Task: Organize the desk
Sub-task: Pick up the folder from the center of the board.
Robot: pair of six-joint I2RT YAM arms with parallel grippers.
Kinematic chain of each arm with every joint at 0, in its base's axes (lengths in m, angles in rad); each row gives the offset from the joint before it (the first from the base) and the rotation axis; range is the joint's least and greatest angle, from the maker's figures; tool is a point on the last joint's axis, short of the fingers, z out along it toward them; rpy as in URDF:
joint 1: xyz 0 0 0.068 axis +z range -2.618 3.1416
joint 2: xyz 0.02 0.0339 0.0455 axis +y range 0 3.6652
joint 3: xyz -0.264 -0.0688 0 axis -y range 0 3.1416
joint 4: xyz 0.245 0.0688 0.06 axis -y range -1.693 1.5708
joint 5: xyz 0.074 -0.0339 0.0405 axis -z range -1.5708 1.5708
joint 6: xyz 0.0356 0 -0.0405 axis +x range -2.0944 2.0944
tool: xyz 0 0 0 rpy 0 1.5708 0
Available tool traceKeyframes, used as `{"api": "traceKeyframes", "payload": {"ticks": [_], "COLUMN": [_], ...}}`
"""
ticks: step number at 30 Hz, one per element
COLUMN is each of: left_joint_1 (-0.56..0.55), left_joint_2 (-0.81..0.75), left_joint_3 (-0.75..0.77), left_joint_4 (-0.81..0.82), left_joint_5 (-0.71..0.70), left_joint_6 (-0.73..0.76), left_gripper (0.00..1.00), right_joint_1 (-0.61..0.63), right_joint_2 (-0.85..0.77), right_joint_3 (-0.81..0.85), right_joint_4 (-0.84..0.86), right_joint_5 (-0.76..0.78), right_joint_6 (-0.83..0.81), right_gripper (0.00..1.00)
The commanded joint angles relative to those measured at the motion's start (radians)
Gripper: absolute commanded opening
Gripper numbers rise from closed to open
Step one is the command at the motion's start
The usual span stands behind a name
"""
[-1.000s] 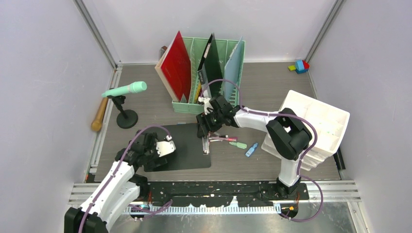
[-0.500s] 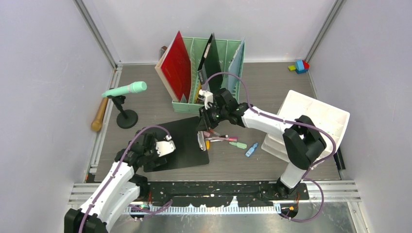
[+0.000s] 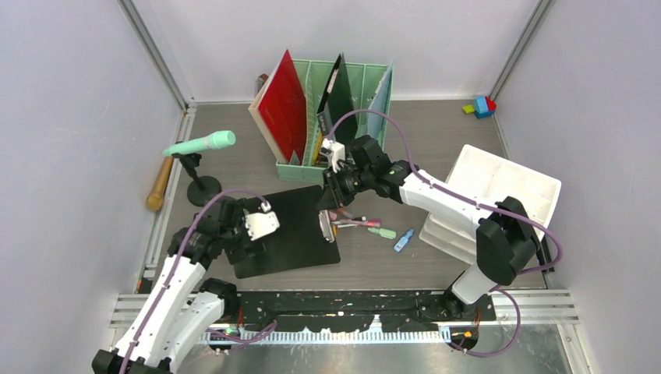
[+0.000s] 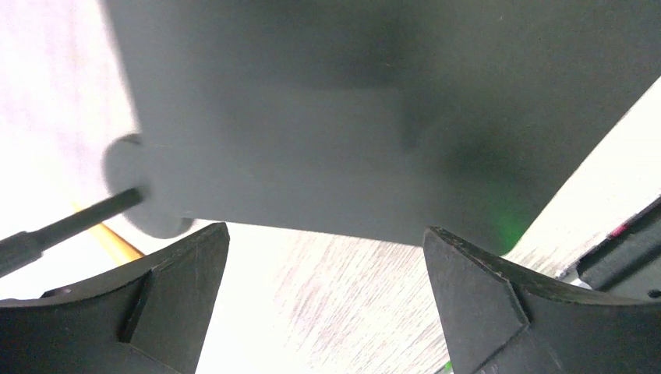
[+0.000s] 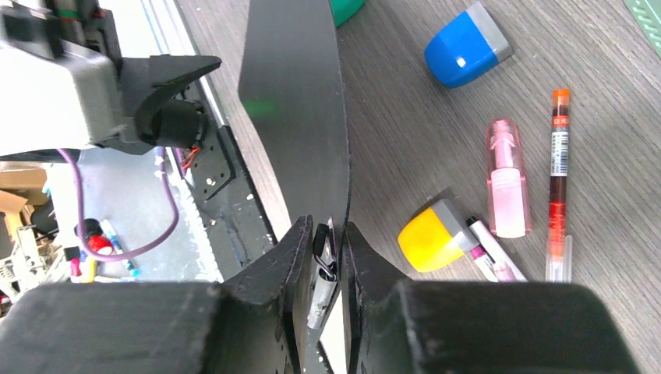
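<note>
The grey-brown wood-grain desk [image 3: 436, 132] carries a black clipboard [image 3: 288, 230]. My right gripper [image 3: 327, 204] is shut on the board's right end, and its fingers pinch the board and its metal clip [image 5: 322, 265]. In the right wrist view the clipboard [image 5: 292, 117] stands nearly edge-on above the desk. My left gripper [image 3: 248, 243] is at the board's left edge, open. In the left wrist view the left gripper [image 4: 323, 265] has only bare desk [image 4: 343, 304] between its fingers. The dark board [image 4: 351, 117] hangs just beyond them.
Pens and markers [image 3: 366, 224] and a blue cap-like piece [image 3: 403, 240] lie right of the board. A mint file rack [image 3: 343, 93] stands at the back and a white drawer unit [image 3: 507, 195] at the right. At the left are a mint microphone [image 3: 201, 143] on its stand and a wooden handle [image 3: 160, 183].
My right gripper has closed on the clipboard's clip end and drawn back and up with it, tilting the board. My left arm has risen at the board's left edge.
</note>
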Motion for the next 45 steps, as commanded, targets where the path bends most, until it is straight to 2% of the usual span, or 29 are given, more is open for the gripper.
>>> {"api": "traceKeyframes", "payload": {"ticks": [1, 9, 12, 15, 18, 22, 30, 33, 36, 40, 45], "left_joint_1": [0.004, 0.003, 0.003, 0.003, 0.003, 0.003, -0.038, -0.106, -0.222, -0.287, -0.355], "left_joint_2": [-0.024, 0.023, 0.055, 0.089, 0.130, 0.213, 0.290, 0.311, 0.335, 0.388, 0.450], "left_joint_3": [0.203, 0.520, 0.625, 0.719, 0.786, 0.871, 0.931, 0.920, 0.915, 0.959, 1.042], "left_joint_4": [-0.130, -0.244, -0.243, -0.210, -0.159, -0.116, -0.027, 0.025, 0.070, 0.081, 0.075], "left_joint_5": [0.094, 0.173, 0.195, 0.219, 0.220, 0.210, 0.211, 0.134, 0.012, -0.031, -0.071], "left_joint_6": [-0.023, -0.105, -0.160, -0.214, -0.269, -0.353, -0.443, -0.437, -0.396, -0.359, -0.319], "left_gripper": [1.00, 1.00, 1.00, 1.00, 1.00, 1.00, 1.00, 1.00, 1.00, 0.99, 1.00], "right_joint_1": [-0.004, -0.044, -0.082, -0.133, -0.204, -0.263, -0.288, -0.333, -0.376, -0.438, -0.488], "right_joint_2": [-0.068, -0.104, -0.121, -0.145, -0.157, -0.155, -0.122, -0.093, -0.070, -0.066, -0.076], "right_joint_3": [0.115, 0.295, 0.391, 0.436, 0.460, 0.459, 0.536, 0.574, 0.585, 0.571, 0.569], "right_joint_4": [-0.096, -0.309, -0.419, -0.441, -0.387, -0.219, -0.130, -0.072, 0.010, 0.099, 0.144], "right_joint_5": [-0.049, -0.116, -0.120, -0.175, -0.241, -0.325, -0.214, -0.214, -0.236, -0.253, -0.262], "right_joint_6": [-0.006, 0.016, 0.000, 0.052, 0.154, 0.387, 0.573, 0.680, 0.823, 0.952, 1.014], "right_gripper": [0.01, 0.00, 0.00, 0.00, 0.01, 0.00, 0.00, 0.00, 0.00, 0.01, 0.01]}}
